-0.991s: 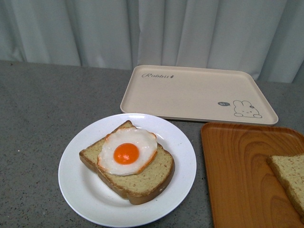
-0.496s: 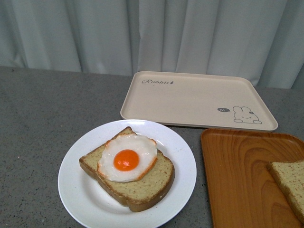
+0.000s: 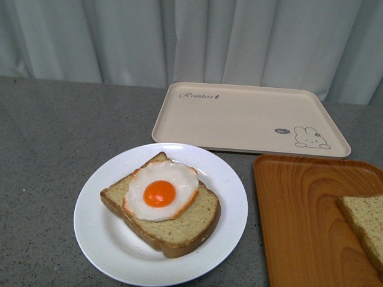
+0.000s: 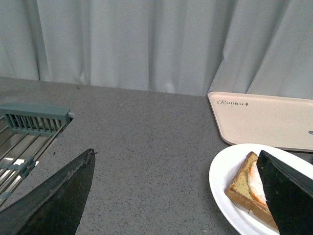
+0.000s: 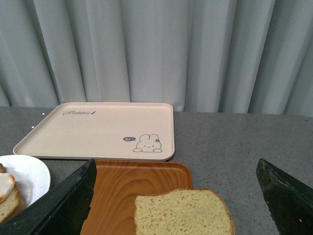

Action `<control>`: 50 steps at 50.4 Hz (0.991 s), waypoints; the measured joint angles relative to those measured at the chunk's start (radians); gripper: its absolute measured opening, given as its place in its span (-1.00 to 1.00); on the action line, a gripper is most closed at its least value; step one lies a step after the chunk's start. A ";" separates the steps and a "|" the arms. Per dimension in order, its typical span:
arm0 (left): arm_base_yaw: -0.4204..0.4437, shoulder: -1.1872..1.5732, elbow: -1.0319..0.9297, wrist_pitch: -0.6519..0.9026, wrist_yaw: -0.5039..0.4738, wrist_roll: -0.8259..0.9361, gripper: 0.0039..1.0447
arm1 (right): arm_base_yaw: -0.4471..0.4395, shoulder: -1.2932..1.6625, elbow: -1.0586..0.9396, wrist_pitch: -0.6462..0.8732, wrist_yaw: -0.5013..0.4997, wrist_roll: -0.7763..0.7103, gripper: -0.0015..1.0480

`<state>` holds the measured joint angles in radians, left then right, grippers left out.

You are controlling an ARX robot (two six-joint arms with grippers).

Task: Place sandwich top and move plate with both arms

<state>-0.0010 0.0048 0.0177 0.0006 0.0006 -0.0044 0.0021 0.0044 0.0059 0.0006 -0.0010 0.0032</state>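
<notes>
Top slice not yet picked. Matte speckled grey table (image 3: 48, 149). The wood-grain tray (image 3: 299, 227) carries the sandwich top (image 3: 365, 230), flat and porous with a brown crust. The glossy round plate (image 3: 105, 248) just beside it holds the egg slice (image 3: 185, 230). Right gripper (image 5: 176, 161) and left gripper (image 4: 175, 154) are both spread wide and empty. Next I'd lower the right arm and pinch the slice by its crust edges.
</notes>
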 joint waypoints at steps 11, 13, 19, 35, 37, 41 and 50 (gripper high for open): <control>0.000 0.000 0.000 0.000 0.000 0.000 0.88 | 0.000 0.000 0.000 0.000 0.000 0.000 0.83; 0.000 0.000 0.000 0.000 0.000 0.000 0.88 | 0.000 0.000 0.000 0.000 0.000 0.000 0.83; 0.000 0.000 0.000 0.000 0.000 0.000 0.88 | 0.000 0.000 0.000 0.000 0.000 0.000 0.83; 0.000 0.000 0.000 0.000 0.000 0.000 0.88 | 0.000 0.000 0.000 0.000 0.000 0.000 0.83; 0.000 0.000 0.000 0.000 0.000 0.000 0.88 | 0.000 0.000 0.000 0.000 0.000 0.000 0.83; 0.000 0.000 0.000 0.000 0.000 0.000 0.88 | 0.000 0.000 0.000 0.000 0.000 0.000 0.83; 0.000 0.000 0.000 0.000 0.000 0.000 0.88 | -0.006 0.003 0.000 0.023 -0.021 -0.336 0.83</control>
<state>-0.0010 0.0048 0.0177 0.0006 0.0002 -0.0044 -0.0044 0.0074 0.0063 0.0235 -0.0216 -0.3332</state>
